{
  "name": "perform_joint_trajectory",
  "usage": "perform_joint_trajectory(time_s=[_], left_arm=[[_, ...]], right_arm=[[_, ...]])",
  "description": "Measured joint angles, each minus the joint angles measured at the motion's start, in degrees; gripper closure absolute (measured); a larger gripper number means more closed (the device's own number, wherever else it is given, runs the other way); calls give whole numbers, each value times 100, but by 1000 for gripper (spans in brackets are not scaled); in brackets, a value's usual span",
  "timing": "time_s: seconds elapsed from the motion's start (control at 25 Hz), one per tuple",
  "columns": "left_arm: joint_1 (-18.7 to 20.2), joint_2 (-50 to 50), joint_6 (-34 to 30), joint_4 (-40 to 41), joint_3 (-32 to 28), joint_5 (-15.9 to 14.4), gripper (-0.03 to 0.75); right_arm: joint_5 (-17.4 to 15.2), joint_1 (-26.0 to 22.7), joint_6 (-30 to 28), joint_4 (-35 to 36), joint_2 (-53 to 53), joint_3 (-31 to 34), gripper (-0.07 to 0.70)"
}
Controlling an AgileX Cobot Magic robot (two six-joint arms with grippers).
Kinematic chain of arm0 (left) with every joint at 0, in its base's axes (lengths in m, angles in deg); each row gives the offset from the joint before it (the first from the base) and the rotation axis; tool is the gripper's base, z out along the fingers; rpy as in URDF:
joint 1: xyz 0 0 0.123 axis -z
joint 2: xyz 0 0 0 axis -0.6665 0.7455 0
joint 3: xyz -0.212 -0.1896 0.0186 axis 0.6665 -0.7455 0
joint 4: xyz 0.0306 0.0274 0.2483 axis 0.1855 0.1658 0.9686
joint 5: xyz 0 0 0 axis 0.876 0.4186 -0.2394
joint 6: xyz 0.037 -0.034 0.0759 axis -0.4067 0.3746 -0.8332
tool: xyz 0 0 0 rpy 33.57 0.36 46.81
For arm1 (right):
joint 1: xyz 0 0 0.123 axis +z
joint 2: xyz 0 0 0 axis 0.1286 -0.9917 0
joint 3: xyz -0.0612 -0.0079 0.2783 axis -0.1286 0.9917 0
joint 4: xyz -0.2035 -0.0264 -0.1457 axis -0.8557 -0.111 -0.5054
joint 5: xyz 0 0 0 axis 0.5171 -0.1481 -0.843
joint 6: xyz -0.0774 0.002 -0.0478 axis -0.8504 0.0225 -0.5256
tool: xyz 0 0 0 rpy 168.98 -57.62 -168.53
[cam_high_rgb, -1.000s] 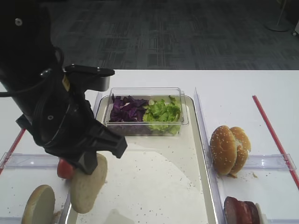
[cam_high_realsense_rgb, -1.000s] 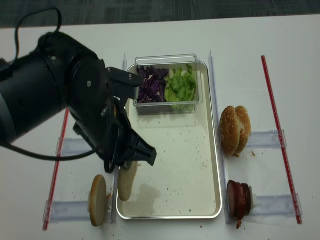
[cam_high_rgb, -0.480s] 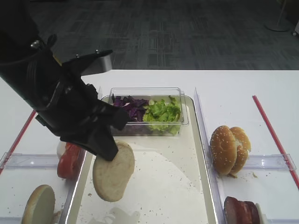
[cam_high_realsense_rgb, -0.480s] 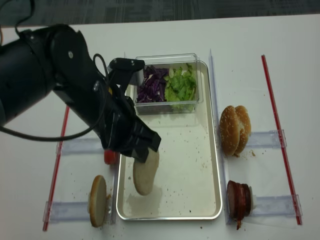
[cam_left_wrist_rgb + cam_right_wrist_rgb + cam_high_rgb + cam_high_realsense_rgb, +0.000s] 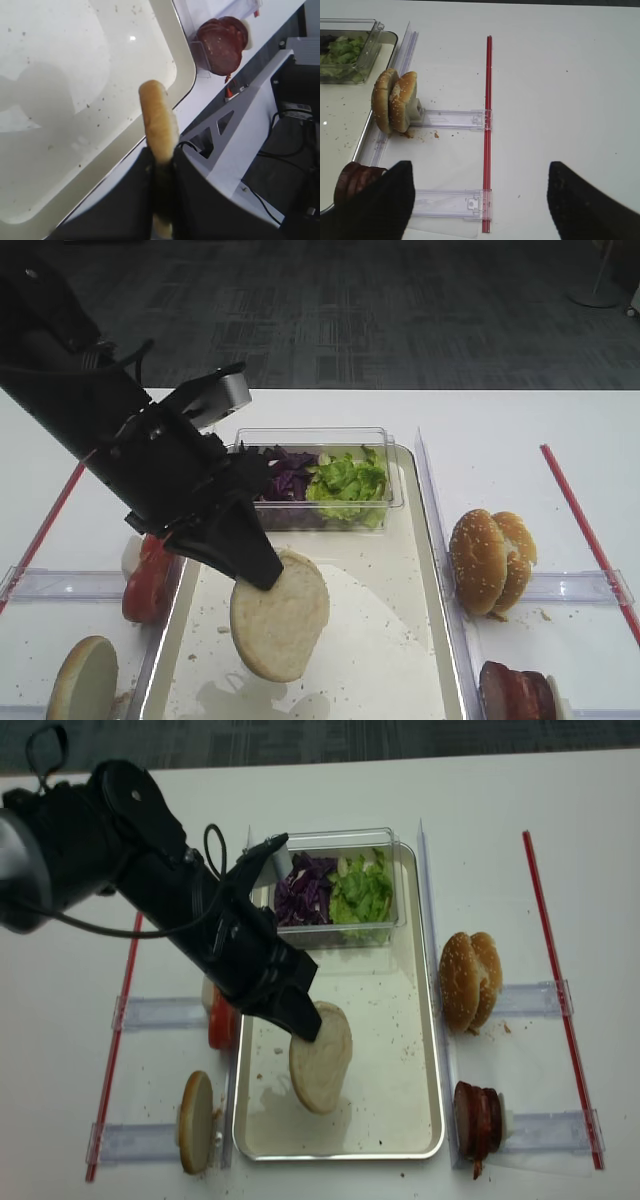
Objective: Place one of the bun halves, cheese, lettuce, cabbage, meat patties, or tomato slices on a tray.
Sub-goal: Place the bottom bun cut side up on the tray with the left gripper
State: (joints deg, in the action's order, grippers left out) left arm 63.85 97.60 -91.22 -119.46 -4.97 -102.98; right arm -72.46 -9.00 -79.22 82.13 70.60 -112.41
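Left to right. On the white tabletop (image 5: 60, 1070) left of the tray I see a spare plain bun half (image 5: 194, 1121) standing on edge and a stack of glossy red tomato slices (image 5: 219, 1027). My left gripper (image 5: 300, 1023), a black two-finger unit, is clamped tight on the rim of the plain round cream-faced bun half (image 5: 321, 1056), which hangs above the near-left floor of the long cream-speckled metal tray (image 5: 400, 1050), tilted with its cut face partly toward the camera.

Risk, as I judge it: the hold is on the edge alone, so the bun could pivot or slip, and if released from this tilt it could land on edge and roll toward the rim.

Pose: the left arm reaches diagonally from the far left, wrist pitched down, fingers pointing to the tray floor.

At the tray's far end, a clear plastic tub (image 5: 335, 837) holds purple shredded cabbage (image 5: 300, 890) and green chopped lettuce (image 5: 362, 890). Right of the tray stand sesame-seeded bun halves (image 5: 468, 980) and maroon-brown meat patties (image 5: 478, 1116). The right gripper (image 5: 475, 200) hovers over the tabletop, spread wide and empty.
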Motion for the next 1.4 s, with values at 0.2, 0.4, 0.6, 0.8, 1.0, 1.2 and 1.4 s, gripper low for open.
perform_joint_trajectory(time_s=[0.2,0.4,0.6,0.8,1.0,1.2,1.4], left_arm=[[-324,493,-697,-507,12,-14,683],[-549,1027,-1070,-793,15,23,683],[-575,1405,-1287,-842,60,35,683],[-575,1663,-1385,-943,202,55,683],[-575,1846,-1507,-1062,202,64,684],[-575,2000,-1619,-1250,202,77,684],[-575,2010,-1632,-1250,212,77,684]], right_arm=[[0,0,0,0,0,0,61],[0,0,0,0,0,0,61],[0,0,0,0,0,0,61],[0,0,0,0,0,0,61],[0,0,0,0,0,0,61],[0,0,0,0,0,0,61],[0,0,0,0,0,0,61]])
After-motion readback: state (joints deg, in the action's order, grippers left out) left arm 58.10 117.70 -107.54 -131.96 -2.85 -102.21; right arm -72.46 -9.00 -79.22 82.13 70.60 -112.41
